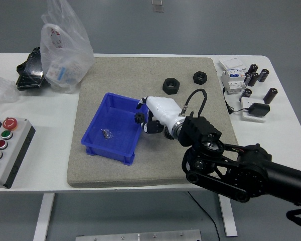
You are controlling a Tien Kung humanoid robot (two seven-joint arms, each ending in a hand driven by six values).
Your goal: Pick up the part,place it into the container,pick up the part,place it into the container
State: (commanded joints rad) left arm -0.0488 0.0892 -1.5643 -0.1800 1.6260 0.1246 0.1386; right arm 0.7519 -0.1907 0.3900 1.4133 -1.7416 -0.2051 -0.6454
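A white rectangular table (50, 165) with rounded corners stands on white legs over a smooth grey floor (190, 25). A metal base plate (140, 236) lies beneath it. Lighting is even.

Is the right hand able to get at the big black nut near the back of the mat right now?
Probably yes: the big nut lies in the open just behind the right hand, with nothing between them.

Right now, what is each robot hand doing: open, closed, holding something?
Left robot hand: not in view.
Right robot hand: at the blue container's right rim, fingers curled; it holds a small black part.
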